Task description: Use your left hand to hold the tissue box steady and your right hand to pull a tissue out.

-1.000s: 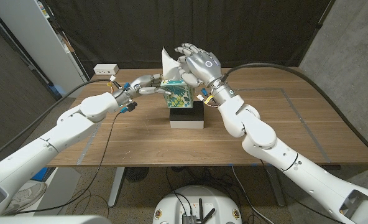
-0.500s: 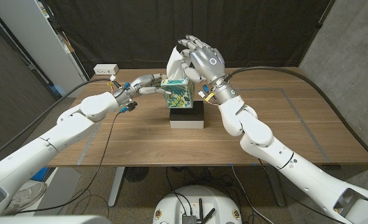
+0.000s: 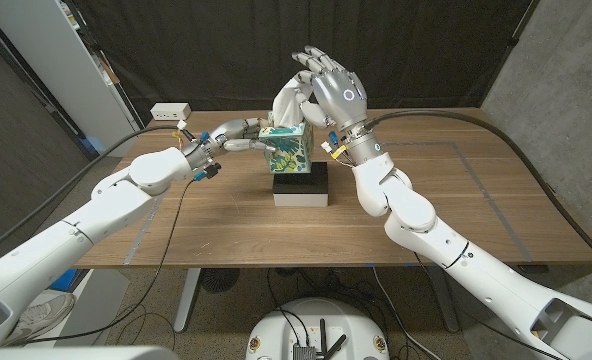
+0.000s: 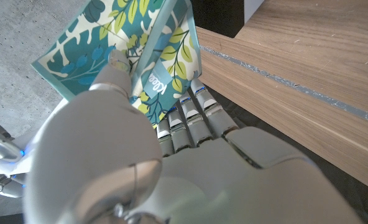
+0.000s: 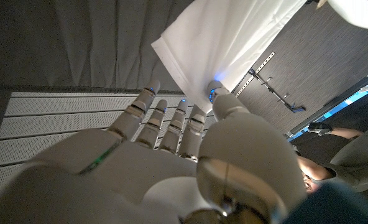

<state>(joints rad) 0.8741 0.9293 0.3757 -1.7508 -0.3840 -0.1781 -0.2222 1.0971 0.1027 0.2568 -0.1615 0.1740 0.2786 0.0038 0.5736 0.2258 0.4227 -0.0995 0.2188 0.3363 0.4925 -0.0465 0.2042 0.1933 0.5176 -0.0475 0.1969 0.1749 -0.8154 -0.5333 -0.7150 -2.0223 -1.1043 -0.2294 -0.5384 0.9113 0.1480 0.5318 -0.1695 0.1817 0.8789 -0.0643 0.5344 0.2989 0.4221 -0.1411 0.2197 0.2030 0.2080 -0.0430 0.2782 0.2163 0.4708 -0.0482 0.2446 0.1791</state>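
The tissue box [image 3: 287, 150], teal with leaf print, stands on a black-and-white block [image 3: 301, 188] at mid-table. My left hand [image 3: 238, 134] holds the box's left side; in the left wrist view its fingers [image 4: 190, 118] press against the box [image 4: 153, 56]. My right hand [image 3: 326, 92] is raised above the box and pinches a white tissue [image 3: 285, 102] that stretches up from the box's top. In the right wrist view the tissue [image 5: 224, 43] hangs between the thumb and fingers of that hand [image 5: 171, 143].
A white power strip [image 3: 170, 112] lies at the table's back left. Black curtain hangs behind the table [image 3: 456, 190]. A white cabinet [image 3: 46, 70] stands left of the table. Tape lines mark the tabletop on the right.
My right hand has risen and moved slightly right, drawing the tissue higher out of the box. The left hand and box have stayed put.
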